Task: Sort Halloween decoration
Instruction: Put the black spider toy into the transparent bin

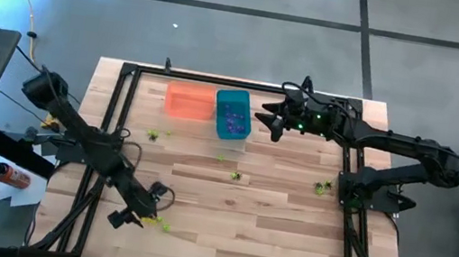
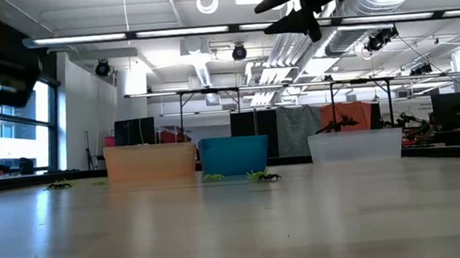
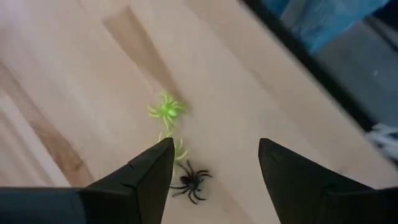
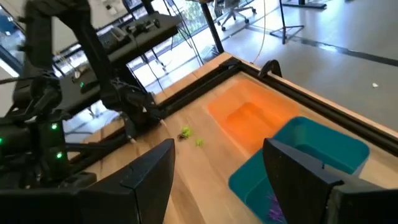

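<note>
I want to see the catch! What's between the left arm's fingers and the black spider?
Nothing but bare wood. In the left wrist view, the left gripper hangs open over the black spider, two green spiders just beyond it.

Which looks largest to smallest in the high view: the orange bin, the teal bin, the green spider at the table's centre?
1. orange bin and teal bin: look alike in size, not ranked.
2. green spider: far smaller.

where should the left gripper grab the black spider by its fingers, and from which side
Grip the black spider across its small round body, coming straight down from above. It lies flat on the table with thin legs splayed all round, so the legs offer little hold. The left gripper is open above it, but a yellow-green spider lies close by, so centre carefully.
</note>
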Controlling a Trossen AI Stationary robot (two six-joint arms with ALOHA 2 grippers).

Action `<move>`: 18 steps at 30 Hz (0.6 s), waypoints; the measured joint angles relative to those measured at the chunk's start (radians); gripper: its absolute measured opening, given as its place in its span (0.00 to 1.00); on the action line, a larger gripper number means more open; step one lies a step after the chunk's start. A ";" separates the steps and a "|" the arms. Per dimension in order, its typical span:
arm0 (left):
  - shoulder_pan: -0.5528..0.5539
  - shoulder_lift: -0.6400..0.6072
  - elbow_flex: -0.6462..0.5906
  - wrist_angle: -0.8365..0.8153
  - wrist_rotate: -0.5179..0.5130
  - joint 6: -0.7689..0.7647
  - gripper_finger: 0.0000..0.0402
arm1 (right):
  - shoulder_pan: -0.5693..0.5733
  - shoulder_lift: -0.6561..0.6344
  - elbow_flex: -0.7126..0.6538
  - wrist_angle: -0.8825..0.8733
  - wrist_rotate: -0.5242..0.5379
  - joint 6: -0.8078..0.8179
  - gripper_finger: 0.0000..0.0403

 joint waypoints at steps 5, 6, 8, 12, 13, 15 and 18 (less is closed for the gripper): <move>0.000 0.119 -0.001 0.009 -0.001 -0.001 0.55 | 0.000 -0.001 0.000 -0.013 -0.003 -0.026 0.60; 0.000 0.133 -0.001 0.012 0.000 -0.003 0.55 | 0.000 -0.002 0.000 -0.015 -0.003 -0.026 0.60; 0.000 0.154 -0.001 0.011 -0.002 -0.011 0.55 | 0.000 -0.002 0.000 -0.026 -0.003 -0.024 0.60; 0.000 0.170 -0.002 -0.011 -0.006 -0.027 0.55 | 0.000 -0.002 0.000 -0.053 -0.021 -0.025 0.60; 0.000 0.169 -0.003 -0.030 -0.006 -0.028 0.55 | 0.000 -0.002 0.000 -0.059 -0.025 -0.025 0.60; 0.000 0.171 -0.005 -0.040 -0.015 -0.031 0.55 | 0.000 -0.003 0.000 -0.076 -0.031 -0.023 0.60; 0.000 0.166 -0.027 -0.020 -0.031 -0.058 0.53 | 0.000 -0.003 0.000 -0.087 -0.032 -0.023 0.60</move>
